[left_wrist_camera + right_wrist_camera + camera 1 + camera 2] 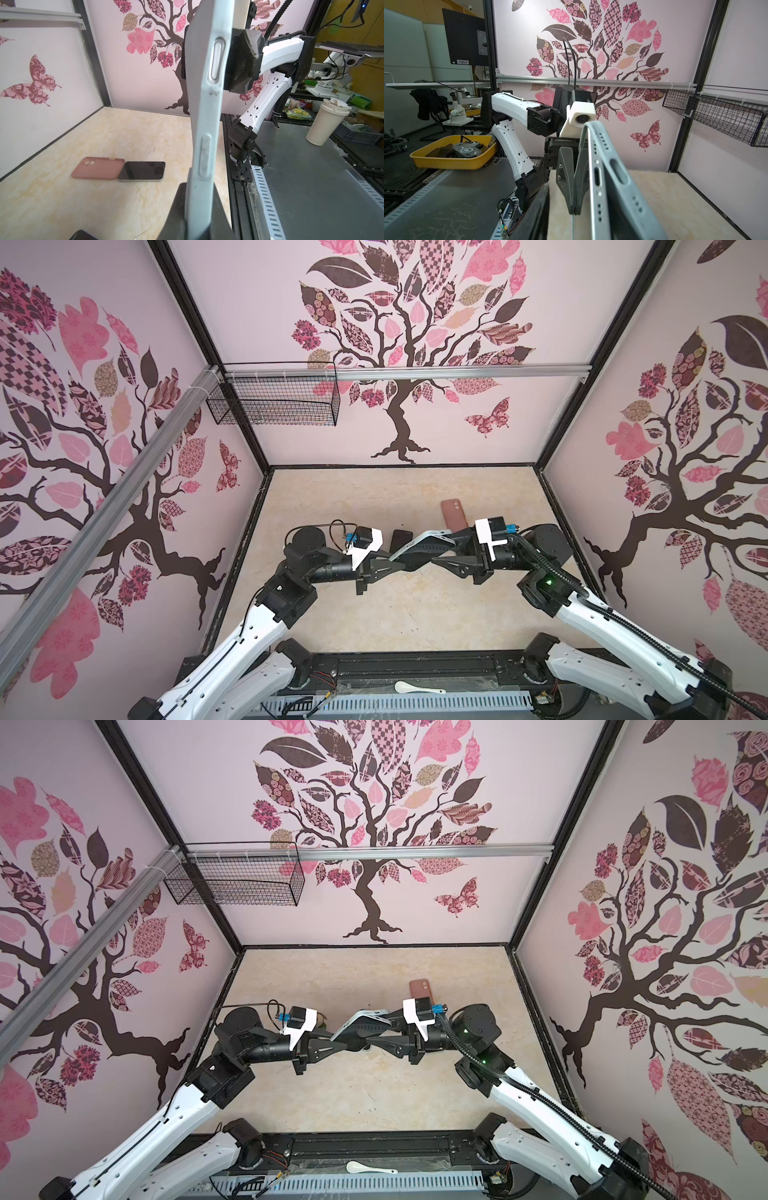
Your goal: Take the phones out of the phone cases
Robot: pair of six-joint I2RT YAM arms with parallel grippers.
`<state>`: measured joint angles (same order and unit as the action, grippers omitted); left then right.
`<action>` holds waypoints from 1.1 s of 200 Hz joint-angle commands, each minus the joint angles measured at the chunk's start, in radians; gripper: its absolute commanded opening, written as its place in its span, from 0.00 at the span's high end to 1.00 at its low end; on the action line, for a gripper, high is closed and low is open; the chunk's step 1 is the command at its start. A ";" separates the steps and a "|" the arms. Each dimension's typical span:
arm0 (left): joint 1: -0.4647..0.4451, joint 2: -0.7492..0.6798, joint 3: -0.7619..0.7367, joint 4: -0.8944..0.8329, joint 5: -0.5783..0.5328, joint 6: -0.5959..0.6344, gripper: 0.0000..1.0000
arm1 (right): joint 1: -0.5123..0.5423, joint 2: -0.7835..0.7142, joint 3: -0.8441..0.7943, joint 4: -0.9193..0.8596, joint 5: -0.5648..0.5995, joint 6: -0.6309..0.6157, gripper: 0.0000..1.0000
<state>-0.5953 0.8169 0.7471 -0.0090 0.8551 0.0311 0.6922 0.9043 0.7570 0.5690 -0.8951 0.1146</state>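
Spoon (417,688), white, on the front rail (415,668) at 6 o'clock; no part in the task.

Left claw (390,561), reaching in from 9 o'clock: clenched on one short end of the phone case (424,545), a pale blue shell held on edge in the air over the middle of the counter (374,614).

Phone (598,182), silver-edged, inside that shell. At the end facing the right wrist view its port edge stands apart from the case wall (623,187); the other end sits in the shell, as far as can be seen.

Right claw (438,561), reaching in from 3 o'clock: jaws straddle the opposite end of the cased phone (one padded finger (243,60) lies against its side). They merely flank, and do not press.

Dark phone (401,540), bare, flat on the counter just behind the held case.

Pink case (455,514), toward 1 o'clock, with a second dark phone (142,170) touching its end.

Wire basket (274,404), on the back wall toward 11 o'clock.

Progress, judged: roughly midway. One end is peeled loose; left to do are freeing the seated end and drawing the phone clear.
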 commanded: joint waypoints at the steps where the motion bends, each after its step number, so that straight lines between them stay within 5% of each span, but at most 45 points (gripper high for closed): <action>1: 0.010 0.011 -0.019 0.218 -0.110 -0.137 1.00 | 0.059 0.015 -0.033 0.090 -0.134 0.084 0.64; 124: -0.014 0.045 -0.091 0.649 -0.244 -0.440 1.00 | 0.160 0.194 -0.064 0.577 0.057 0.338 0.66; 170: -0.017 0.042 -0.077 0.644 -0.269 -0.465 1.00 | 0.193 0.240 -0.049 0.569 0.055 0.313 0.69; 220: -0.017 0.025 -0.075 0.569 -0.287 -0.462 1.00 | 0.193 0.178 -0.019 0.326 0.066 0.155 0.81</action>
<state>-0.6212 0.8478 0.6525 0.5133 0.7761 -0.3374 0.8165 1.0794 0.7372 1.1194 -0.6052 0.3511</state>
